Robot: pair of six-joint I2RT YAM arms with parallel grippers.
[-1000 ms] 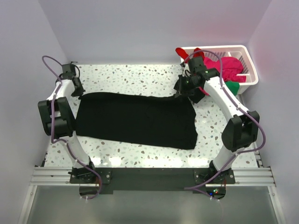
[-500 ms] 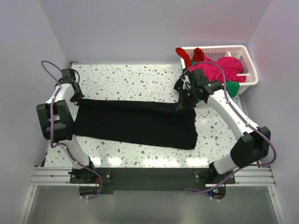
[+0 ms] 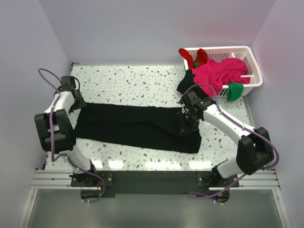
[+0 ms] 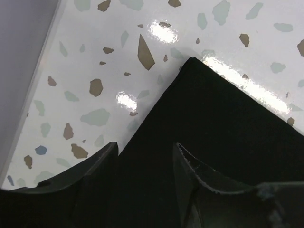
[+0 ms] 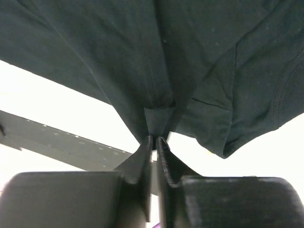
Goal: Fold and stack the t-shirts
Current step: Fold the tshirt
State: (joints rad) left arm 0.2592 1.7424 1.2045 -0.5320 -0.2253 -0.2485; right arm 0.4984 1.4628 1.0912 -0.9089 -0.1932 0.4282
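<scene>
A large black t-shirt [image 3: 133, 126] lies as a long band across the speckled table [image 3: 133, 80]. My left gripper [image 3: 79, 103] is at its far left corner. In the left wrist view it [image 4: 145, 151] stands open, fingers apart just above the flat black cloth [image 4: 228, 142]. My right gripper [image 3: 186, 122] is over the shirt's right end. In the right wrist view its jaws [image 5: 155, 138] are nearly together, pinching a peak of the black shirt [image 5: 118, 47], which hangs bunched from the tips.
A white slatted basket [image 3: 252, 58] stands at the back right, holding a magenta-pink shirt [image 3: 218, 71], a red one [image 3: 197, 56] and a green one [image 3: 233, 90]. Another black cloth [image 3: 186, 81] hangs over its near left corner. Walls close in on both sides.
Both grippers moved toward the near edge, drawing the shirt's far edge over so the band is narrower. The left gripper opened and let go of its corner. The right arm stretched lower.
</scene>
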